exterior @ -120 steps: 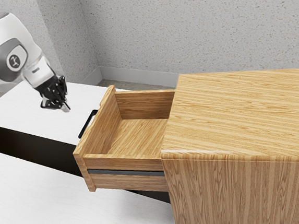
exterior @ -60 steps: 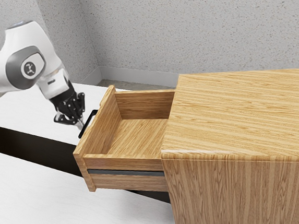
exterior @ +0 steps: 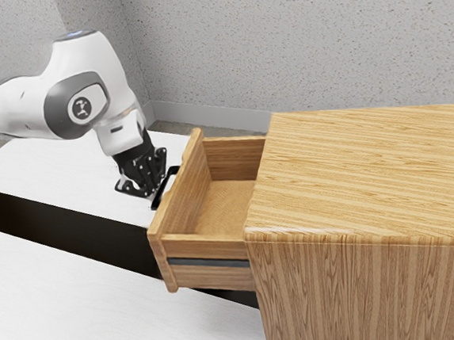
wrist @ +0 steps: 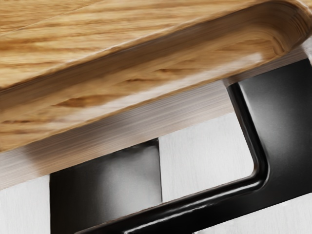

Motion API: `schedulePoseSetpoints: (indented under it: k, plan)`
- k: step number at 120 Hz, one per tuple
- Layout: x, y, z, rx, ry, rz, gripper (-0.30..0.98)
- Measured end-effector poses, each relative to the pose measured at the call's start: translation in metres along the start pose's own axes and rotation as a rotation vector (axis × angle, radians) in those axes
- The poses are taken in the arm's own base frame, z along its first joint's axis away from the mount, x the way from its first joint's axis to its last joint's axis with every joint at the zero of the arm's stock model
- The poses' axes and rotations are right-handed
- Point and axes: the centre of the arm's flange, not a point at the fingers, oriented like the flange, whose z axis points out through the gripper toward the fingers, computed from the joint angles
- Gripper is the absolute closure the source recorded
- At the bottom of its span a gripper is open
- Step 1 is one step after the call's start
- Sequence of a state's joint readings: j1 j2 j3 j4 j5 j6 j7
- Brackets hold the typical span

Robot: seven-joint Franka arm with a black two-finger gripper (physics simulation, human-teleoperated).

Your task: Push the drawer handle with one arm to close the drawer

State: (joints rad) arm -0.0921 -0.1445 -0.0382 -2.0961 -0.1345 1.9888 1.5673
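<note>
One drawer (exterior: 186, 196) stood partly open left of centre in the exterior view, its black handle (wrist: 195, 201) close beside your tool (exterior: 150, 194); you could not tell how far open the tool was or whether it held anything.

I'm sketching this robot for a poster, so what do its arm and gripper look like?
My arm is smooth and white, with rounded segments. A grey band surrounds a white cap bearing a dark round logo. The gripper is black, dotted with small pale spots.
</note>
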Motion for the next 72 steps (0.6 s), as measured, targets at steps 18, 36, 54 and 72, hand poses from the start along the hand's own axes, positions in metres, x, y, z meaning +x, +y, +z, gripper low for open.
schedulePoseSetpoints:
  k: [18,36,54,72]
  plan:
    - [0.032,-0.013,0.005,-0.002,0.002,0.038,0.79]
    - [0.067,-0.024,0.01,-0.003,0.007,0.079,0.78]
    - [0.099,-0.031,0.01,0.003,0.017,0.109,0.78]
    - [0.126,-0.035,0.009,0.01,0.028,0.129,0.76]
